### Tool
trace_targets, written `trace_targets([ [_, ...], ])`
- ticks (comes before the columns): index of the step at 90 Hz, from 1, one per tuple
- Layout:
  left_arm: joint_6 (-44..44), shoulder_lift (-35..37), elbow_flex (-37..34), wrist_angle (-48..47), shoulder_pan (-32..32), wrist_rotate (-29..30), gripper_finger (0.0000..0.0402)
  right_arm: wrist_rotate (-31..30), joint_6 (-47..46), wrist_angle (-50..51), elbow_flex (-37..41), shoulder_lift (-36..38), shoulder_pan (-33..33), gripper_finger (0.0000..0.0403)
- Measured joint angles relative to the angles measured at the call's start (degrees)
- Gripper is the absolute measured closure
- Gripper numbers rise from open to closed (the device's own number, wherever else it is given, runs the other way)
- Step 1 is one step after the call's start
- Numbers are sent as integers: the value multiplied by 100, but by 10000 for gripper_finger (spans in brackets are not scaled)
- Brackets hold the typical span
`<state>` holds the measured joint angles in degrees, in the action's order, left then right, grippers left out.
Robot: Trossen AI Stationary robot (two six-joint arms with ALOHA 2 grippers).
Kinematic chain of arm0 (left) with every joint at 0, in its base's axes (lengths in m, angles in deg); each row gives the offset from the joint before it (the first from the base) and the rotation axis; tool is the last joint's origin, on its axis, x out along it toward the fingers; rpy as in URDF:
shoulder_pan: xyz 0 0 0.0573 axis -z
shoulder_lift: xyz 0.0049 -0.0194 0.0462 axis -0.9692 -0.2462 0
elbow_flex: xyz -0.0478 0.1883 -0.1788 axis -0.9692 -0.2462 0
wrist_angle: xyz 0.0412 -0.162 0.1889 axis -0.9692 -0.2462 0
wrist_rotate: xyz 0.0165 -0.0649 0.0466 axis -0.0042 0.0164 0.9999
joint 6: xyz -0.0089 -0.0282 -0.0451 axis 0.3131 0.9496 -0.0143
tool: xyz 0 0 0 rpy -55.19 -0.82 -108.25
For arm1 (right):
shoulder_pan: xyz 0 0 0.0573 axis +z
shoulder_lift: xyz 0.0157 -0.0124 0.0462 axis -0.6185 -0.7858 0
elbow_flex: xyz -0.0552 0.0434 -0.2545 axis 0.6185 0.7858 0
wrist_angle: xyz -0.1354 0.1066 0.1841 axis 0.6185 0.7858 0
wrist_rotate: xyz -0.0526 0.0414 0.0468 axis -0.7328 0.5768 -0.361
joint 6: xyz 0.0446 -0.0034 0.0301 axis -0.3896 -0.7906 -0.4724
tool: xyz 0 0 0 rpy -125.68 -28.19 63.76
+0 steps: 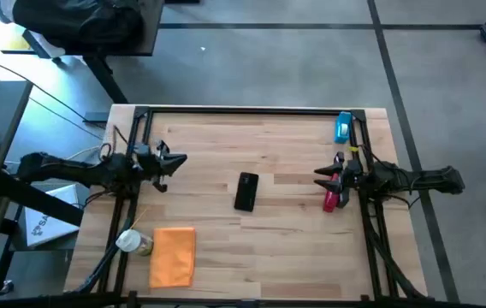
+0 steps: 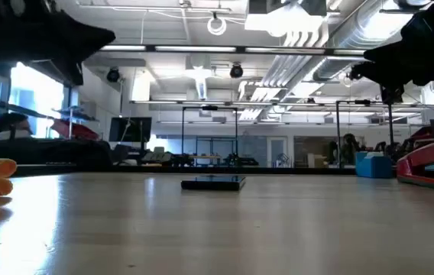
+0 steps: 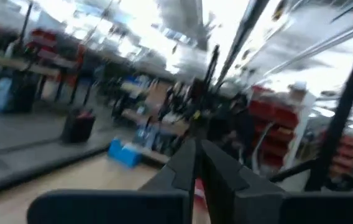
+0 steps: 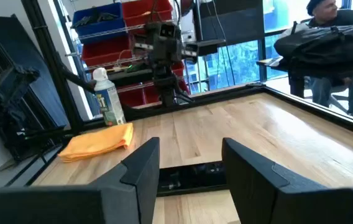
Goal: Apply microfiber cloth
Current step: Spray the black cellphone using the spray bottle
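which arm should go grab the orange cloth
Left, probably. The microfiber cloth lies at the table's near-left corner, on the left pincer's side. The right pincer hangs open across the table, beyond the phone.

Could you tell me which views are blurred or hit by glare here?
Left wrist view: smeared with motion blur, ceiling lights blown out behind the left claw. Low view: arms are dark silhouettes against bright ceiling lamps. High and right wrist views: sharp; the microfiber cloth and phone read clearly.
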<state>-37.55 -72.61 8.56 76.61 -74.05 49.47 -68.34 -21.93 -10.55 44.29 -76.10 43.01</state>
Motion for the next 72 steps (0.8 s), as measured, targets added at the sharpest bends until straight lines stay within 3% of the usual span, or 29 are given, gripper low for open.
trace_targets([
  [22, 244, -1337, 539, 250, 130, -463, 396, 0, 1, 1, -1, -1, 0, 260],
  [51, -865, -2957, 1474, 246, 654, -491, 394, 0, 1, 2, -1, -1, 0, 260],
  [72, -1035, -4212, 2095, 250, 1017, -230, 349, 0, 0, 2, -1, 0, 0, 260],
])
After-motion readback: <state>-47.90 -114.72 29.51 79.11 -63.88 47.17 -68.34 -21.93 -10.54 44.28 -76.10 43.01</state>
